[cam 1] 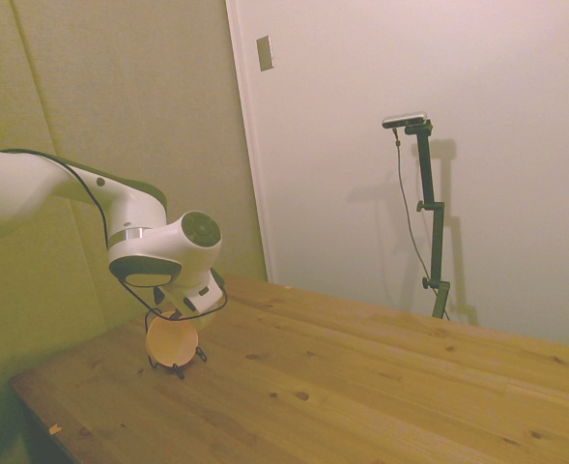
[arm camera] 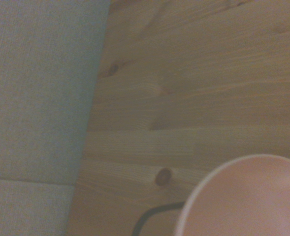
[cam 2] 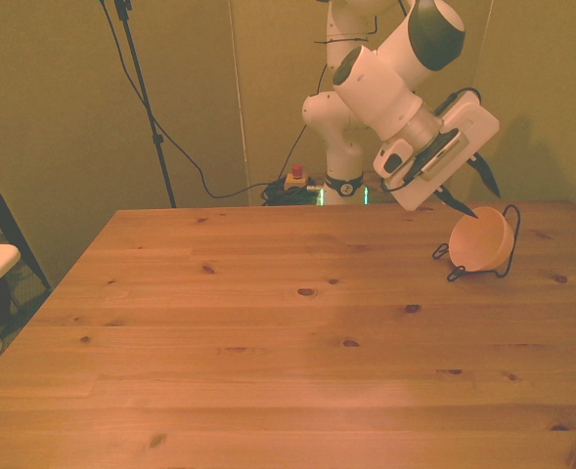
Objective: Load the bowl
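Observation:
The pale pink-peach bowl (cam 2: 481, 242) stands on edge, tilted, in a thin black wire stand (cam 2: 450, 264) near the table's edge at the front view's right. My gripper (cam 2: 485, 203) hangs just above the bowl's upper rim. Its two dark fingers are spread apart and hold nothing. From the side, the bowl (cam 1: 171, 340) shows its hollow side below the white wrist, propped in the stand (cam 1: 180, 366). Up close in the wrist view, the bowl's rim (arm camera: 248, 196) and a bit of black wire (arm camera: 152, 216) show above the wood.
The wooden table (cam 2: 268, 332) stretches wide toward the front view's left and the near edge. The table's edge runs close beside the stand, with a grey surface (arm camera: 36, 98) beyond it in the wrist view. A cable and the robot base stand behind the table.

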{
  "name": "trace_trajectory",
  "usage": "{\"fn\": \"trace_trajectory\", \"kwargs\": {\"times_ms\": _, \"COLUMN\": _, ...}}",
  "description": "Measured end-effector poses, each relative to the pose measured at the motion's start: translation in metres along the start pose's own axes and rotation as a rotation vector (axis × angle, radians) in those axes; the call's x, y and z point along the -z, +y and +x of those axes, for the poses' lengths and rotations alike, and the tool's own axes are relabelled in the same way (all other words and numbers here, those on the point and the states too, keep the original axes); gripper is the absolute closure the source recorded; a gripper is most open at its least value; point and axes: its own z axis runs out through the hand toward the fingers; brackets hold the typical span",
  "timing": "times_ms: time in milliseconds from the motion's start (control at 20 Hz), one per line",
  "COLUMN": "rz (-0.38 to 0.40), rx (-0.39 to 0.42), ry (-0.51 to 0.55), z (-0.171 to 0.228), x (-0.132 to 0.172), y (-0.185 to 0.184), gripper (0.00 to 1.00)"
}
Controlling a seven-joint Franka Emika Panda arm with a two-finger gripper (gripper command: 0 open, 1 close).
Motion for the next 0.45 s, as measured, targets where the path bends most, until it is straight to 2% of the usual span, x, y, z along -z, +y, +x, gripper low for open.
{"fn": "trace_trajectory", "kwargs": {"times_ms": 200, "rz": -0.066, "rx": -0.048, "ry": 0.111, "z": -0.009, "x": 0.051, "y": 0.014, "gripper": 0.0}}
{"fn": "trace_trajectory", "kwargs": {"times_ms": 450, "rz": -0.173, "rx": -0.099, "ry": 0.322, "z": -0.035, "x": 0.116, "y": 0.022, "gripper": 0.0}}
